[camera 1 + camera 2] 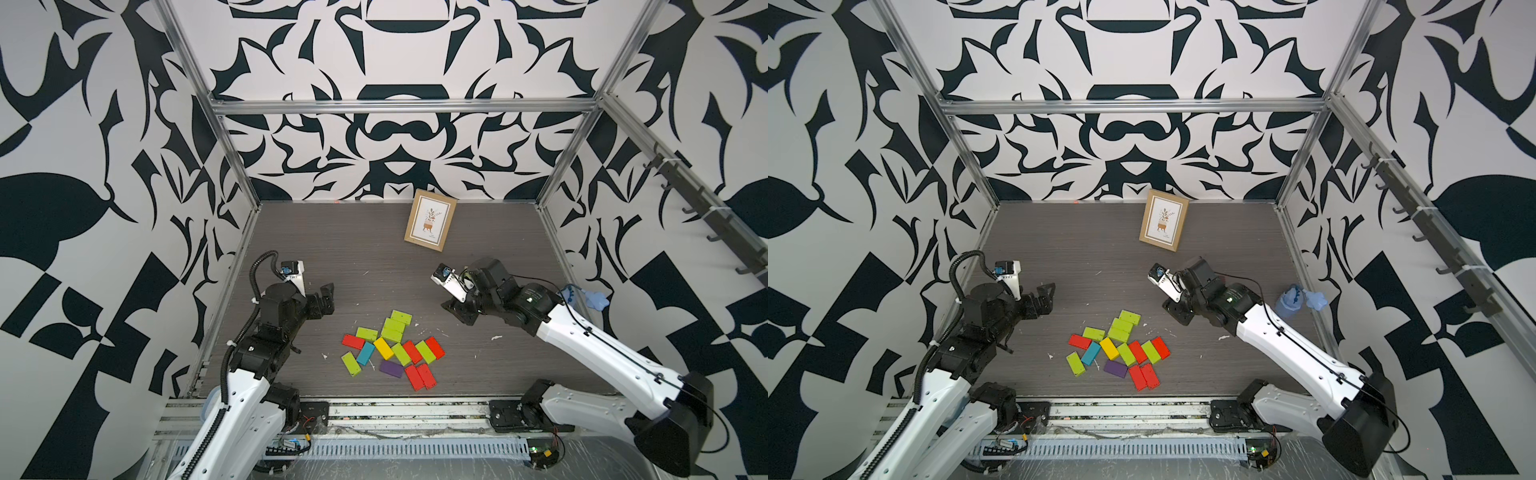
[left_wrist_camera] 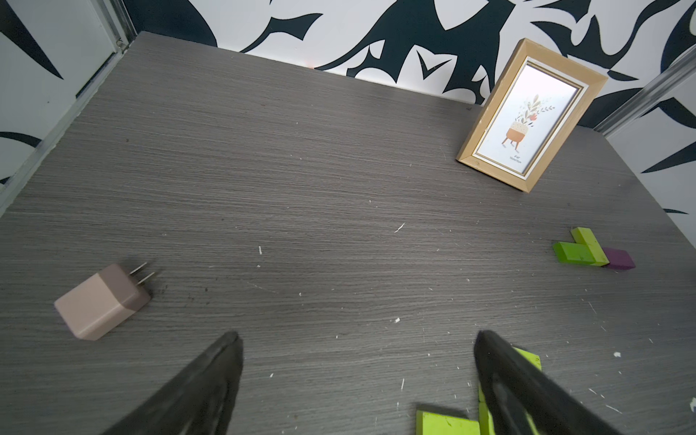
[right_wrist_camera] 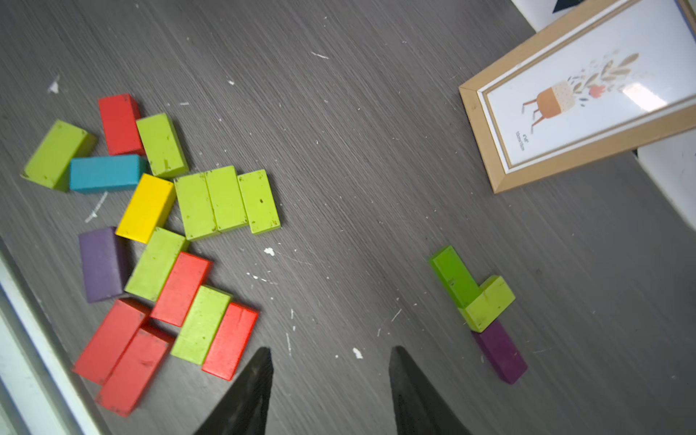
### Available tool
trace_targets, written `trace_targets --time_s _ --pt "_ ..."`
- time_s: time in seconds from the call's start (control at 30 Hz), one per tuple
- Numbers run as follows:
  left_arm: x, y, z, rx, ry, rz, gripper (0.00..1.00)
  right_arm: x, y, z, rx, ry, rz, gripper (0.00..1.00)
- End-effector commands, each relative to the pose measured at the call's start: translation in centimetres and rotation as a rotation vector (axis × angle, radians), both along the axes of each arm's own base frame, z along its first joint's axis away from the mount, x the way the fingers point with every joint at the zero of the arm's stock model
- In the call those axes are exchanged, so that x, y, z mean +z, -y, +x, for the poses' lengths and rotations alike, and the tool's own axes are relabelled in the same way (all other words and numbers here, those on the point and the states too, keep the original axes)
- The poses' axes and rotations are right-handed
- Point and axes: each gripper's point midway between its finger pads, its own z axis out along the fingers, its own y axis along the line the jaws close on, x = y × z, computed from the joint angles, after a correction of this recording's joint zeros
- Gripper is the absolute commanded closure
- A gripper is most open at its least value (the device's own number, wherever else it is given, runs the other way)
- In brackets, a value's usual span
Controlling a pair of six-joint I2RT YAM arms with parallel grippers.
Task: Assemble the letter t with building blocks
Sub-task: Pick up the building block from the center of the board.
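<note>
- Blocks (image 1: 392, 349) heaped on bench (image 1: 365, 257), near front edge.
- Left claw (image 2: 356, 333) wide open, empty; bare room ahead.
- Right claw (image 3: 329, 350) parted, empty, over bare bench beside pile.

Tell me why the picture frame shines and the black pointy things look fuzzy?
Right wrist view: light glares white on the picture frame glass, and the right gripper sits too close to focus. Left wrist view: the left gripper blurs the same way.

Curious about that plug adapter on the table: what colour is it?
The plug adapter is pale pink, clearest in the left wrist view.
</note>
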Motion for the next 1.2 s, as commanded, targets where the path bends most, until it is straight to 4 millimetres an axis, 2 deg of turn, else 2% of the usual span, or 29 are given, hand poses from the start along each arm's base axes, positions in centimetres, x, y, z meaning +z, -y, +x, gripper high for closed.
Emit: trace_targets --time_s 0.0,0.33,0.53,0.67,0.9,1.17 --pt "0.7 -0.2 0.2 0.023 -0.001 -0.008 0.00 0.0 0.1 -0.1 -0.169 -0.049 0.059 0.48" --pt "0.8 -0.5 0.0 0.036 -0.012 -0.005 0.00 -6.6 -0.1 -2.2 -0.295 -0.254 -0.050 0.51" --pt "0.8 -0.4 -0.1 0.030 -0.016 -0.006 0.00 -10.6 -0.9 -3.5 -0.289 -0.371 -0.103 0.51" --pt "0.6 -0.4 -0.1 0.030 -0.022 -0.004 0.00 -11.8 -1.8 -3.9 -0.272 -0.399 -0.094 0.51" --pt "0.6 -0.4 0.0 0.032 -0.025 -0.003 0.00 -14.3 -1.9 -4.8 -0.278 -0.460 -0.137 0.53" --pt "0.5 -0.4 0.1 0.030 -0.032 0.000 0.00 -15.6 -2.1 -5.8 -0.270 -0.517 -0.144 0.55"
